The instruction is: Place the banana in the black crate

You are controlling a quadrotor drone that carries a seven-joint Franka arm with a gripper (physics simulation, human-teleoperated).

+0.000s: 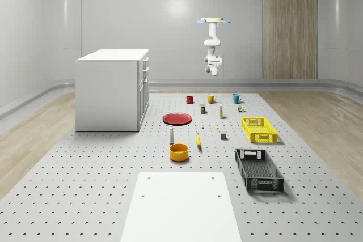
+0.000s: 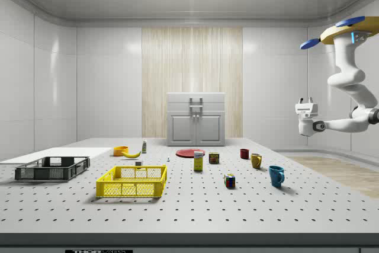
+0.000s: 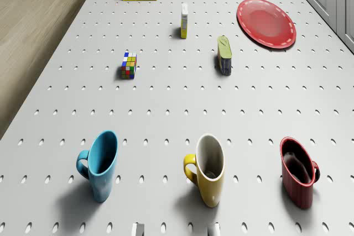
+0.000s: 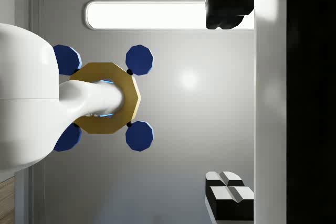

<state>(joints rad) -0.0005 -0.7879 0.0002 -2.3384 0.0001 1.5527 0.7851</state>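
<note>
The drone [image 1: 213, 21] is seen hovering high over the worktop's [image 1: 113, 185] far end, the arm folded, gripper [image 2: 306, 105] apparently pointed upward; its opening cannot be told. The banana [image 1: 198, 140], small, yellow and curved, lies untouched beside the orange bowl [image 1: 178, 152], well apart from the black crate [image 1: 258, 169].

Open floor around banana [image 1: 198, 140], orange bowl [image 1: 178, 152] just beside.

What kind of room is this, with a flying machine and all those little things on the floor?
Most likely a simulated robot test room: a perforated platform holding household props such as a banana, mugs and a black crate, with a drone hovering above, arm hanging.
</note>
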